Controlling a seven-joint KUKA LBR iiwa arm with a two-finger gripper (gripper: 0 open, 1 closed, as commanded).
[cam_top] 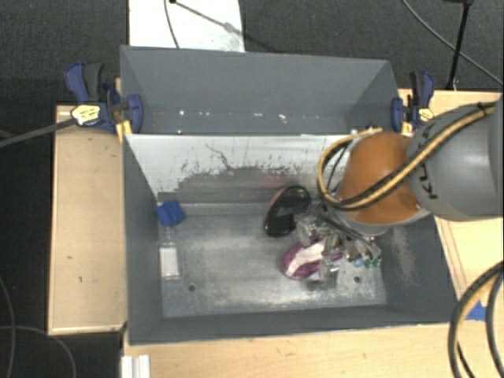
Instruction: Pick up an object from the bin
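**Item 1. Fingers (335,257).** Metal grasping part at the arm's tip, set low in the bin. A cluster of small metal fittings surrounds them. This angle does not show whether they are spread or closed, and nothing can be confirmed between them.

**Item 2. Purple and white crumpled soft thing (300,261).** Lies on the bin floor, right against the fingers on their view-left side. Its near edge is overlapped by the fittings, so it cannot be told whether it is gripped or merely touched.

**Item 3. Black glossy rounded thing (285,209).** Sits near the fingers, up and to the view-left of them, at the foot of the sloping rear wall. It is just beside the purple and white thing, and contact between the two cannot be told.

**Item 4. Orange rounded cover (379,181).** Part of the robot's wrist, directly above the fingers toward the view's right. Black and yellow cables (339,197) loop over it.

**Item 5. Grey arm link (465,168).** Extends off to the view's right, beyond the cover.

**Item 6. Blue angular piece (169,213).** Well apart from the fingers, far to their view-left, by the left wall.

**Item 7. Pale translucent oblong piece (169,261).** Also far view-left of the fingers, just in front of the blue piece. Whether the two are joined cannot be told.

**Item 8. Grey metal bin (236,294).** Has a scuffed floor and holds all of the loose items above.
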